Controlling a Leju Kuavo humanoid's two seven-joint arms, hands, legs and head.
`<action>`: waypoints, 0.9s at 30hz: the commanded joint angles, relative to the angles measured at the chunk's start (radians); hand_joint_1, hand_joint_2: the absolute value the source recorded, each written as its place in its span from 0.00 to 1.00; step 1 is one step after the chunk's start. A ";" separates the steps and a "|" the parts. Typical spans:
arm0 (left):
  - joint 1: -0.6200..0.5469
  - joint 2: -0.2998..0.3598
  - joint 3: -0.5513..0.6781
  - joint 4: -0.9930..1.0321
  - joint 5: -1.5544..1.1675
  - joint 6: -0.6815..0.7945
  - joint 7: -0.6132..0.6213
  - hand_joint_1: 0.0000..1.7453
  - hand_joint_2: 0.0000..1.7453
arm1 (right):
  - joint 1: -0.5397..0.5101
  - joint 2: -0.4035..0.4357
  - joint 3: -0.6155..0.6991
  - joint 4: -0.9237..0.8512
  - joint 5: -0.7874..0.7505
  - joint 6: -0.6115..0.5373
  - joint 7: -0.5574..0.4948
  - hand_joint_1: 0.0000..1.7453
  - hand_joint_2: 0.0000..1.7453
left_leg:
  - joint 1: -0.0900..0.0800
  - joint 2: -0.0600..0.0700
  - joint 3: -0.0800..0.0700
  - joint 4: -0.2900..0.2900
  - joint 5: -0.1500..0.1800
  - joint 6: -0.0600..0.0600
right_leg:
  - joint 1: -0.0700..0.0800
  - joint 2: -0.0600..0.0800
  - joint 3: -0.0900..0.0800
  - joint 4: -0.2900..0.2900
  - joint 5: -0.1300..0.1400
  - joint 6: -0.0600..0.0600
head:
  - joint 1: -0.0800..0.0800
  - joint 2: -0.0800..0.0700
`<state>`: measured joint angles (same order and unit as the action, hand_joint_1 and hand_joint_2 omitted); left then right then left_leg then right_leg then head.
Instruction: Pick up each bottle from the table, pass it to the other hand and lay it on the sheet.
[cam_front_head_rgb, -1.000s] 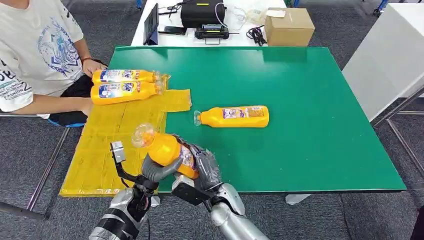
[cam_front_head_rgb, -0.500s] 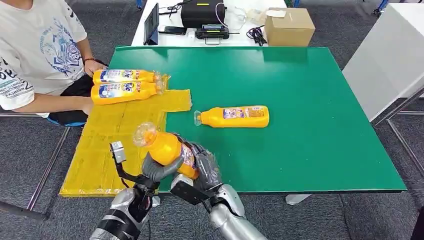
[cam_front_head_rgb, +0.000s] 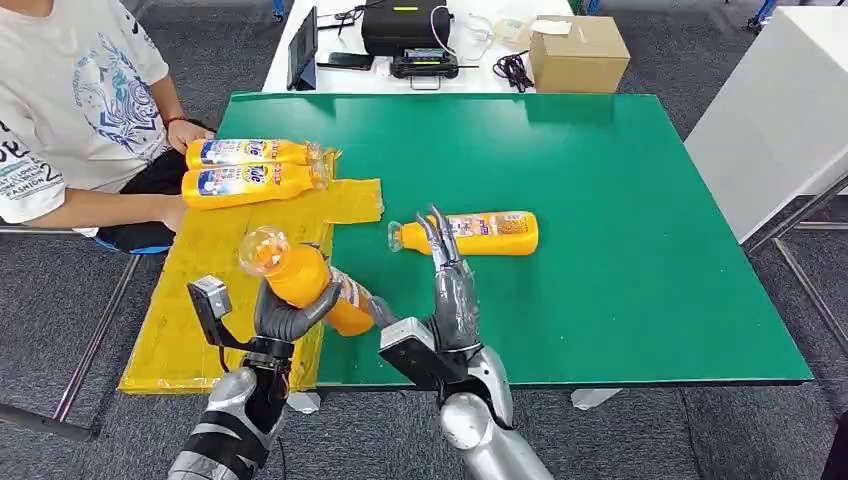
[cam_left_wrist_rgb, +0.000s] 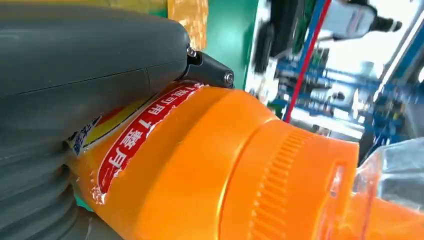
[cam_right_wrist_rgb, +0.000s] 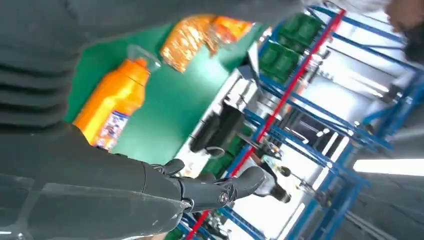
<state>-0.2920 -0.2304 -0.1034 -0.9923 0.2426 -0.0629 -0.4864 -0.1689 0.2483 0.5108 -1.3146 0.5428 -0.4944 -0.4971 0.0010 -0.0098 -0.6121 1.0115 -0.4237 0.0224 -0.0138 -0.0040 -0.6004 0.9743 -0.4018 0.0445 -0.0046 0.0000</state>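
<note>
My left hand grips an orange bottle with a clear cap, tilted, above the near edge of the yellow sheet. Up close the same bottle shows its red label under my left thumb. My right hand stands beside it with fingers stretched upward and apart, holding nothing. Another orange bottle lies on its side on the green table just beyond those fingers; the right wrist view shows that lying bottle too. Two more bottles lie side by side at the sheet's far end.
A person in a white shirt sits at the table's left side, a hand near the sheet. A white table behind holds a black case, a tablet and a cardboard box. A white cabinet stands on the right.
My right hand has let go of the bottle and opened, fingers now pointing up. My left hand has carried the bottle to the left, over the sheet.
</note>
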 joint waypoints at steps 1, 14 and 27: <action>-0.088 0.007 0.066 0.097 -0.115 0.143 -0.087 1.00 1.00 | 0.010 -0.049 0.025 -0.103 -0.028 -0.004 -0.023 0.00 0.00 | 0.000 -0.001 0.001 0.000 0.000 -0.001 | 0.000 -0.001 0.001 0.000 0.000 -0.001 | 0.000 0.000; -0.205 0.071 0.165 0.077 -1.505 0.761 -0.035 1.00 1.00 | -0.032 -0.047 0.072 -0.144 -0.095 0.038 -0.063 0.00 0.00 | 0.002 0.002 0.002 0.001 -0.001 -0.002 | 0.002 0.001 0.002 0.001 -0.001 -0.002 | 0.000 0.000; -0.418 0.207 -0.087 0.639 -1.782 0.583 0.364 1.00 1.00 | -0.016 -0.047 0.078 -0.164 -0.098 0.085 -0.045 0.00 0.00 | 0.001 0.000 0.005 0.000 0.000 -0.001 | 0.001 0.000 0.005 0.000 -0.001 -0.002 | 0.000 0.000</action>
<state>-0.5727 -0.0957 -0.0756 -0.6883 -1.5648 0.6240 -0.1478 -0.1587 0.2361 0.5676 -1.4725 0.4429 -0.4265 -0.5577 0.0017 -0.0098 -0.6113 1.0114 -0.4226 0.0225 -0.0134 -0.0037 -0.5997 0.9754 -0.4013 0.0441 -0.0046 0.0000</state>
